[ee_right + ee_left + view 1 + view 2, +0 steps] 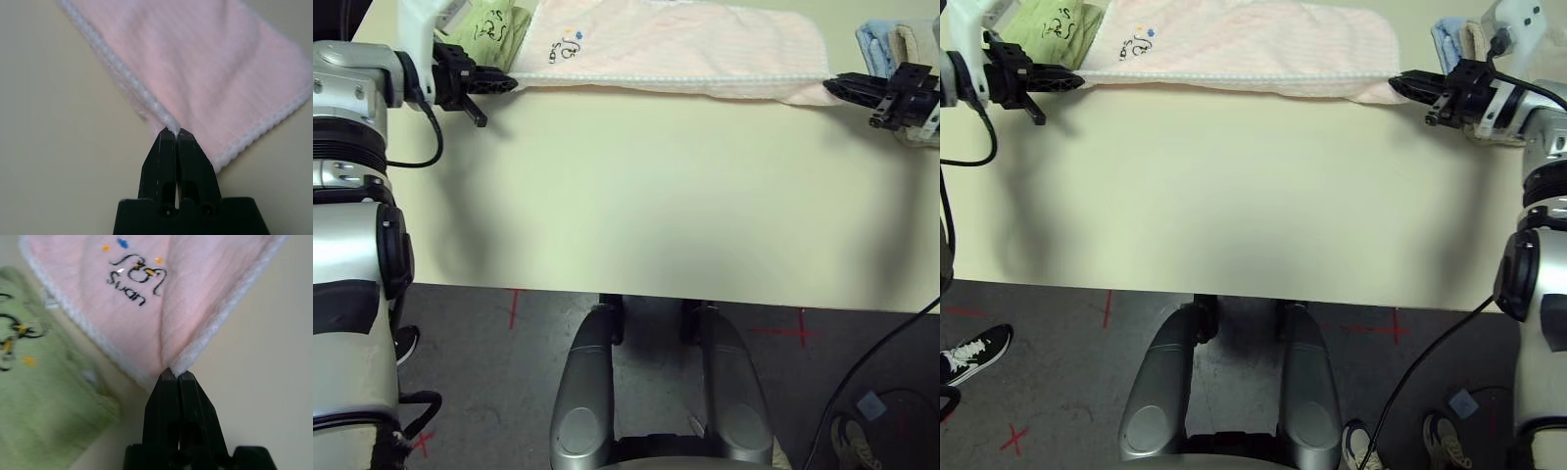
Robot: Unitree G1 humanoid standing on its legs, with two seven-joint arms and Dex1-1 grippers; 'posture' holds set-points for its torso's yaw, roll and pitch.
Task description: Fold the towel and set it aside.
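Cream table [636,206]: fills most of head-cam frame, near edge running across lower third, dark floor w/ red tape crosses below.

Pale pink towel [675,49]: stretched flat along top of frame, upper centre, folded once into a long band; white scalloped edging along the near side. Embroidered motif [137,276] w/ blue and orange dots plus script "swan", toward band's left end. Pulled taut between two grippers, one at each near corner.

Green towel [494,27]: upper left of frame, black print on it, tucked just beside pink band's left end; in left wrist cam seen lying next to pink edge, whether touching or overlapped unclear.

Folded light blue and beige towels [891,44]: upper right corner, behind right arm's wrist, near pink band's right end.

Left gripper [506,84]: upper left, pointing toward frame centre-right, black fingers [168,396] pressed together, pinching towel's left corner where two layers meet.

Right gripper [1398,84]: upper right, pointing toward frame left, fingers [168,156] clamped tight on white edging at towel's right corner; cloth fans away from tips.

Black cable [426,137]: looping under left wrist, left edge of frame.
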